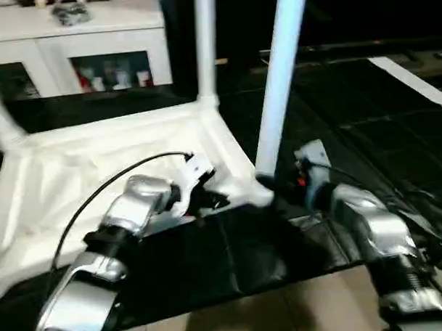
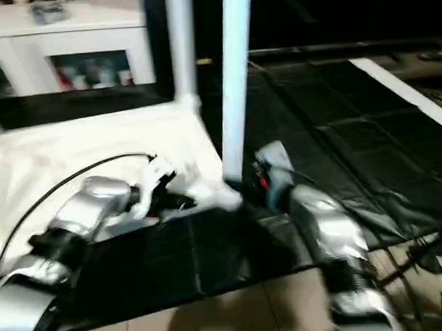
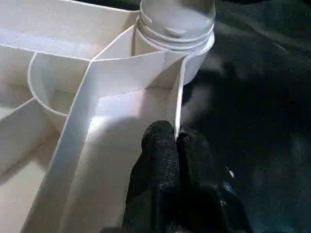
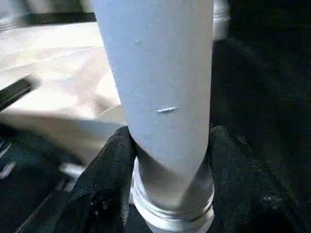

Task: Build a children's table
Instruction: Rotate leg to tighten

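- The table top [image 1: 97, 162] lies upside down at left-centre of the head view, on a black mat [image 1: 336, 132]; probably light, stiff, slick plastic.
- Three legs are visible: one [image 1: 206, 42] upright in the far corner socket, one [image 1: 1, 119] at the left edge, and the near leg [image 1: 279, 76] in the centre.
- The right gripper [image 4: 167, 160] clasps the near leg's base just above its socket; a sensible low hold.
- The left gripper [image 3: 176, 141] is pinched on the top's rim wall [image 3: 178, 97], steadying it.

White cabinet [image 1: 93, 39], black floor mat [image 1: 350, 117]
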